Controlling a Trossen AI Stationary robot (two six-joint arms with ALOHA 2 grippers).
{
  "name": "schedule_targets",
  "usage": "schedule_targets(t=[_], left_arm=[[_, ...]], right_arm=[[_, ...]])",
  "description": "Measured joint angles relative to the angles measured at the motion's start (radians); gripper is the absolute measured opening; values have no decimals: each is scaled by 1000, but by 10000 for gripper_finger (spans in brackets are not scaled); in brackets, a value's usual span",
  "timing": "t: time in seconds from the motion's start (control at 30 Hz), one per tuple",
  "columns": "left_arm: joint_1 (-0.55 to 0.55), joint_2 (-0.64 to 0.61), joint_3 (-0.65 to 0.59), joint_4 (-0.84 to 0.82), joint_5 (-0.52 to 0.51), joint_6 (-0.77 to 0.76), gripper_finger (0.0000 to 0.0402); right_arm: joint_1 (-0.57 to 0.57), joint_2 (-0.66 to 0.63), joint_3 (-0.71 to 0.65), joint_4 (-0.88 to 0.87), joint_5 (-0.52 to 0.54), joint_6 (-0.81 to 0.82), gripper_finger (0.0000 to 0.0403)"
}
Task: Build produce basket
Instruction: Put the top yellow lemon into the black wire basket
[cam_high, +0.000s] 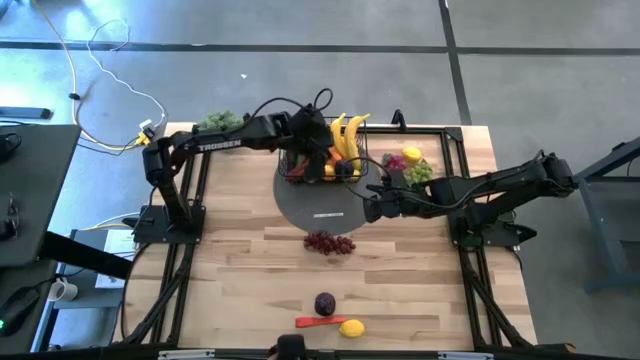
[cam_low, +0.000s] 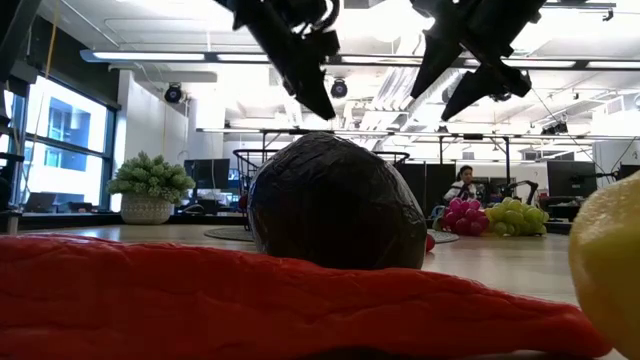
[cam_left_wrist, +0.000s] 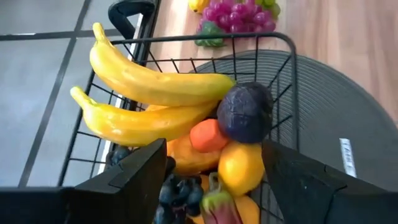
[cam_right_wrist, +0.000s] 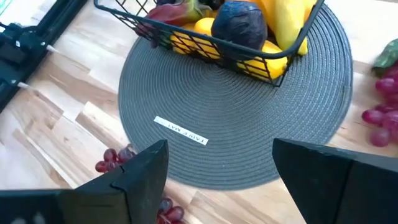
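The tabletop (cam_high: 240, 270) carries a round grey mat (cam_high: 320, 205), and on the mat's far part stands the basket (cam_high: 322, 165), already holding bananas (cam_left_wrist: 149, 93), a dark plum (cam_left_wrist: 244, 114), lemons and dark grapes. The wire frame looks stiff and light; lifted by one rim it would likely tip and spill, so it is best left where it stands.

Loose produce remains. Red grapes (cam_high: 330, 242) lie on the wood just off the mat's near edge (a knobbly, soft-looking cluster, probably best pinched across its middle, not by a single berry). Pink and green grapes and a lemon sit to the right of the basket. Near the front edge lie a second plum (cam_high: 325, 303), a lemon (cam_high: 351, 327) and a red chilli (cam_high: 315, 321). The round ones look smooth and apt to roll, so a centred grip across the widest part suits; the thin chilli wants a low pinch across its width.

The left gripper (cam_left_wrist: 211, 168) hangs over the basket, jaws part open and empty. The right gripper (cam_right_wrist: 217, 168) hovers above the mat's right side, jaws part open, holding nothing.
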Motion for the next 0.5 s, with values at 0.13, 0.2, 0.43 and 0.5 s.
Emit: schedule_targets(t=[0.13, 0.2, 0.43, 0.5], left_arm=[[-7, -32, 41, -66, 10, -1, 255], [-7, -53, 41, -104, 13, -13, 255], [-15, -153, 41, -228, 82, -134, 255], [-28, -179, 41, -242, 93, -162, 255]], right_arm=[[0, 0, 0, 1, -5, -35, 282], [0, 0, 0, 15, -8, -58, 297], [5, 0, 0, 63, -14, -64, 365], [5, 0, 0, 66, -8, -41, 377]])
